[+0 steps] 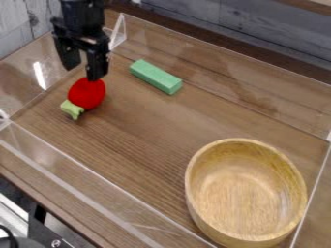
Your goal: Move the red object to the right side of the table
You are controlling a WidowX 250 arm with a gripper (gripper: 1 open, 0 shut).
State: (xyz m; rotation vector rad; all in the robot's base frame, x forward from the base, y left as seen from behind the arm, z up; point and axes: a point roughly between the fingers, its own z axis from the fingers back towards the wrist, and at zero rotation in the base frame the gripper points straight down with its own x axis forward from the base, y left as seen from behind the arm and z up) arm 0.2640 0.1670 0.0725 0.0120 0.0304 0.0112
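A brown wood-grain table (195, 126) with low clear acrylic walls carries a small red toy (85, 93) right under the gripper (80, 66), a flat green block (155, 77) just beside it, and a round wooden bowl (246, 192) well apart.
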